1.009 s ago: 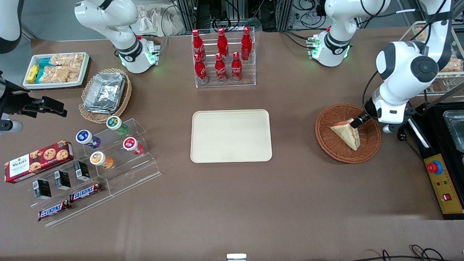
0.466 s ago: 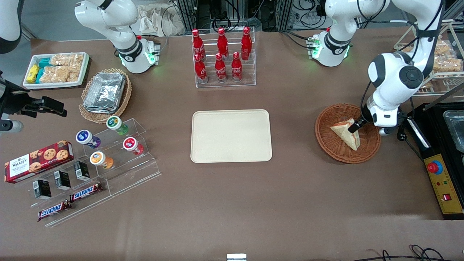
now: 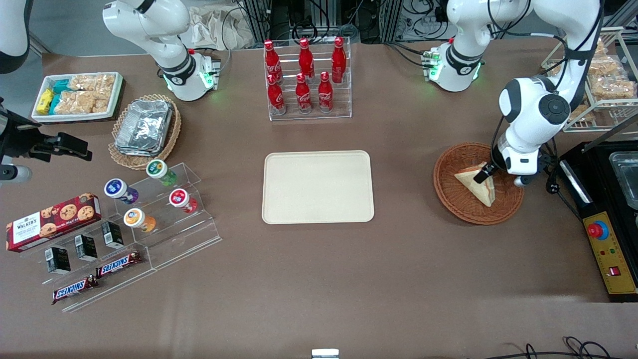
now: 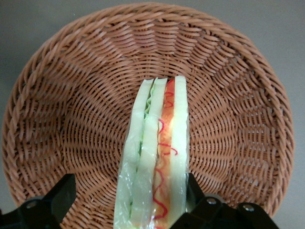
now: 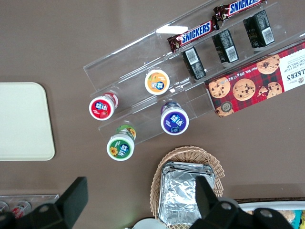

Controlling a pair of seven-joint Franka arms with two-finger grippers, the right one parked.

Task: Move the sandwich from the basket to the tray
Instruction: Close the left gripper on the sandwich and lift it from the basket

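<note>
sandwich (image 3: pixel 477 182) not yet lifted: it stands on edge in the basket (image 3: pixel 451 197), so none of the transfer is done. the pincer (image 4: pixel 127 205) is down over it, fingers (image 4: pixel 57 198) spread to either side of the wedge; one finger looks close against the bread, the other stands clear with a gap, so it grips nothing. left to do, as i judge: close on the wedge, lift it out, carry it to the tray (image 3: pixel 318 187), which lies well apart from the pincer toward the parked arm's end, and release.
</note>
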